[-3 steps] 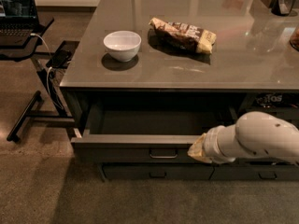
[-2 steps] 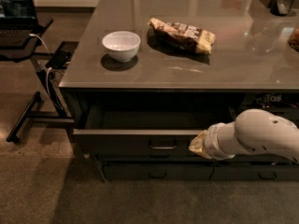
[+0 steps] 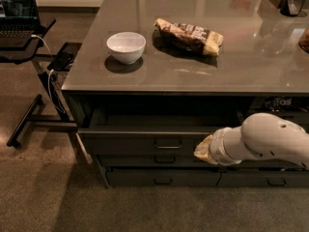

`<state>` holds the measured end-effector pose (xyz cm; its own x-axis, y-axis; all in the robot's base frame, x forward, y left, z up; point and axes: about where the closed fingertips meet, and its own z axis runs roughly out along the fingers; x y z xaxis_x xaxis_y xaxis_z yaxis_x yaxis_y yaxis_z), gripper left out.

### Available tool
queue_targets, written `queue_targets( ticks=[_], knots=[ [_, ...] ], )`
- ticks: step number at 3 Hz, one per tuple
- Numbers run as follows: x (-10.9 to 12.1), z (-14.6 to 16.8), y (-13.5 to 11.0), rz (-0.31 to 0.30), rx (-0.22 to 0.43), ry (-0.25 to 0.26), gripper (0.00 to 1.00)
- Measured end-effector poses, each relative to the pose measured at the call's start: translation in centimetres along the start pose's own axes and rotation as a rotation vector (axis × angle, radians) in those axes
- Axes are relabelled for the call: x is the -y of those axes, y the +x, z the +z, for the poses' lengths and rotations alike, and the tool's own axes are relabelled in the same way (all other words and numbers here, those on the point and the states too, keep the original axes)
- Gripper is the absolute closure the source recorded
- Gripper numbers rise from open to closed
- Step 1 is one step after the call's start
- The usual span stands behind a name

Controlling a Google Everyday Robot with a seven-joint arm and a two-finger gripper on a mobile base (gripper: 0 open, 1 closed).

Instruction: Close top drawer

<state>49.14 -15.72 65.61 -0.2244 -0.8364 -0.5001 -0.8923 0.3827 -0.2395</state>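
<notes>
The top drawer is a wide dark-grey drawer under the grey counter, standing a little way out, with a small metal loop handle at its centre. Its inside shows as a dark narrow gap. My gripper is at the end of the white arm coming in from the right. It is in front of the drawer front, to the right of the handle. Below are two shallower dark drawer fronts with similar handles.
On the counter sit a white bowl and a snack bag. A dark stand with a laptop and cables stands at the left. Brown carpet floor lies in front.
The drawer has slid inward, so the open gap is much narrower. The arm and gripper have stayed roughly in place.
</notes>
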Motion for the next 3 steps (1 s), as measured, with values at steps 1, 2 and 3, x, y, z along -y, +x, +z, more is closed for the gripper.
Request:
queue_targets(
  ticks=[1, 2, 3],
  knots=[
    [0.00, 0.00, 0.00, 0.000, 0.000, 0.000, 0.35],
    [0.00, 0.00, 0.00, 0.000, 0.000, 0.000, 0.12],
    [-0.24, 0.38, -0.41, -0.014, -0.007, -0.007, 0.00]
  ],
)
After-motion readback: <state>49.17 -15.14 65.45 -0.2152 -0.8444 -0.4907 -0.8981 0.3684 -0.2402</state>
